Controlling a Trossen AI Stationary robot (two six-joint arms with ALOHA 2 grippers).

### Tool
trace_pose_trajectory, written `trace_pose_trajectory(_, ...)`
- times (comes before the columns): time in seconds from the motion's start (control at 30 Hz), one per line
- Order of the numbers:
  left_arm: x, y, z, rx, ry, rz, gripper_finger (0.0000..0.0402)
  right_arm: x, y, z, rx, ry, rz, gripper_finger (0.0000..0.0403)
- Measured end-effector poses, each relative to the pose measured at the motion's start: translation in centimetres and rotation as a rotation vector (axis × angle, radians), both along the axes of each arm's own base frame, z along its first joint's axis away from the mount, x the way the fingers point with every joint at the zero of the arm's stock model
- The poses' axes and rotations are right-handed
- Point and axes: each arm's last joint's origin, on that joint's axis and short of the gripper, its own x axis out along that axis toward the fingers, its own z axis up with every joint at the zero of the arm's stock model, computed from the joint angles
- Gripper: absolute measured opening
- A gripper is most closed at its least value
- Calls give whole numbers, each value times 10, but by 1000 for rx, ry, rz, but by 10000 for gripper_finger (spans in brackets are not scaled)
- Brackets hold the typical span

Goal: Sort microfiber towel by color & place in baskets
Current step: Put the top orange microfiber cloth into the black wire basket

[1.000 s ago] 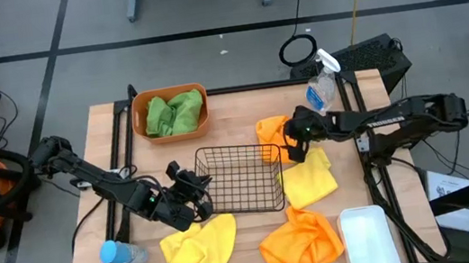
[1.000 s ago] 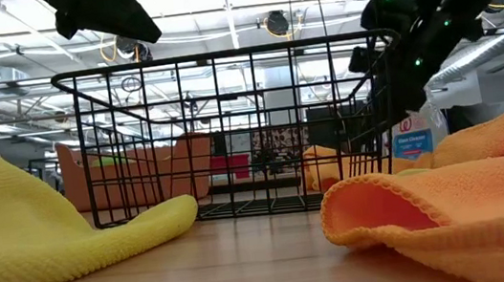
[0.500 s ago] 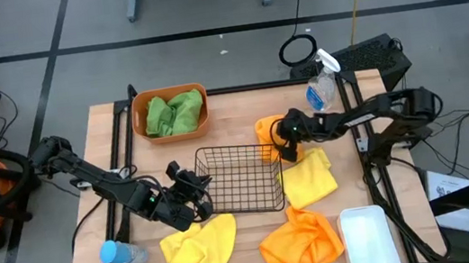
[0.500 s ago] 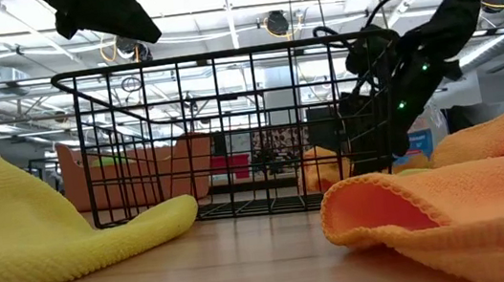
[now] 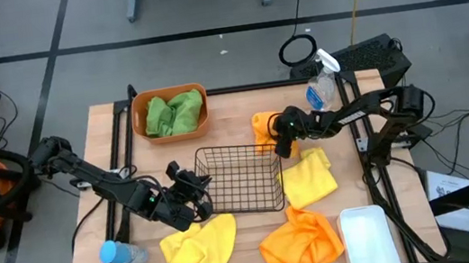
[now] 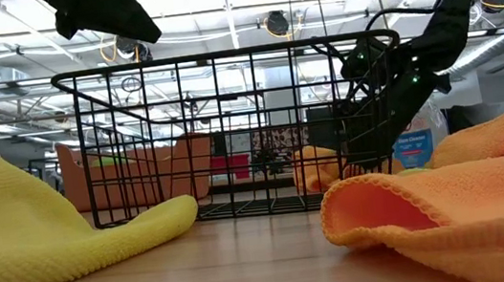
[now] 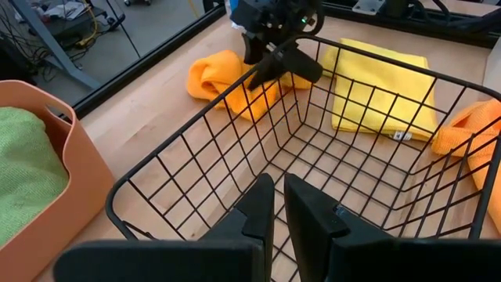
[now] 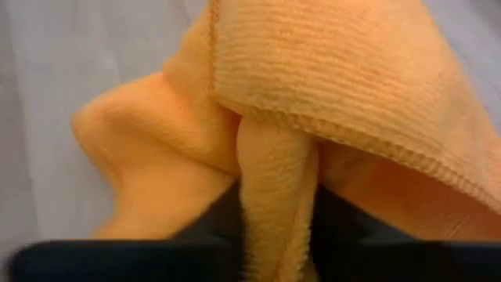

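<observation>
We are pinching our right gripper [image 5: 278,141] onto the orange towel [image 5: 264,130] just behind the black wire-mesh basket [image 5: 239,179], needing to lift it next.

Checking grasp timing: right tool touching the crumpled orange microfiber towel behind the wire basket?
Touching. Right wrist view shows a fold of the orange towel pinched between the right tool's dark fingers.

Wooden table [image 5: 232,114] carried: orange tub [image 5: 170,113] far-left, black wire basket [image 5: 241,180] centre, white bin [image 5: 369,239] near-right corner, spray bottle [image 5: 321,85] far-right, blue-capped bottle [image 5: 116,252] near-left, yellow towels [image 5: 202,245] [image 5: 309,176], orange towels [image 5: 302,242] [image 5: 263,129].
</observation>
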Motion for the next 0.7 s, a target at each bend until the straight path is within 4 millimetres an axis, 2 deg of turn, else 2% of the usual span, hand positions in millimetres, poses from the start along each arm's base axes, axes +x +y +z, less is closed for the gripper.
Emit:
trace_pose_trajectory(0.07, 0, 0, 0, 0, 0, 0, 41, 0, -1, 0, -9, -10, -6, 44)
trace_pose_trajectory(0.13, 0, 0, 0, 0, 0, 0, 41, 1, -1, 1, -16, -20, -4, 16)
trace_pose_trajectory(0.27, 0, 0, 0, 0, 0, 0, 41, 1, -1, 8, -13, -57, -12, 28)
trace_pose_trajectory(0.37, 0, 0, 0, 0, 0, -1, 41, -4, 4, 21, -12, -65, -2, 20)
trace_pose_trajectory(0.53, 0, -1, 0, -17, 10, -15, 41, -13, 14, 63, -37, -177, 2, 7)
trace_pose_trajectory(0.7, 0, -1, 0, -18, 9, -16, 41, -28, 34, 107, -51, -332, 29, 5)
